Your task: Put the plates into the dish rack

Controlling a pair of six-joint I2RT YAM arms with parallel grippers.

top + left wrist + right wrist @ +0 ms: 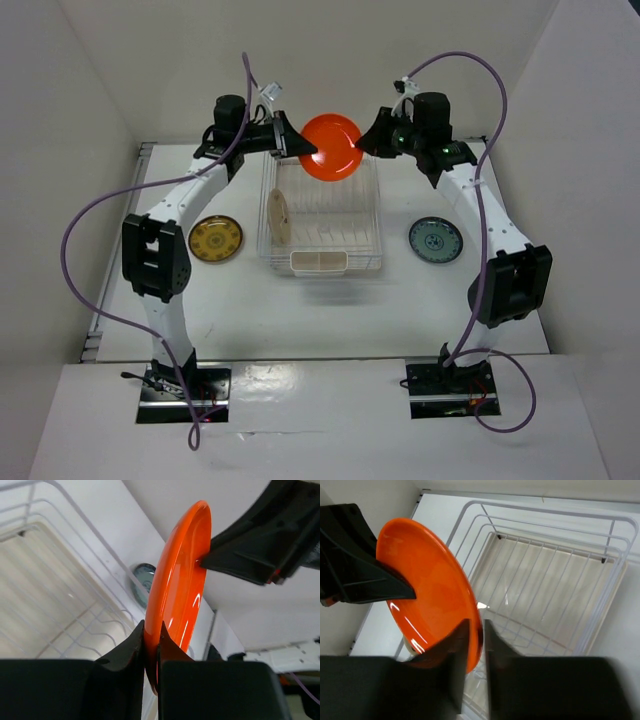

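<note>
While the orange plate (330, 147) hangs above the dish rack (375, 225), left claw (304, 150) pinches its rim and right claw (362, 146) is opening to let go.

Place: a robot lab test booth.
Enclosure: plain white walls (90, 90) boxing in a white table (320, 310).
Machines: two robot arms (160, 250) bolted to black base plates (183, 385) at the near edge.
Wiring: loose purple cables (64, 240) looping in the open.
Kitchenware: a wire dish rack (378, 215), an orange plate (332, 146), other small plates (216, 239).

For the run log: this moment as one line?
orange plate: held above dish rack | left gripper: shut on rim | right gripper: opening at opposite rim | racked: beige plate
</note>
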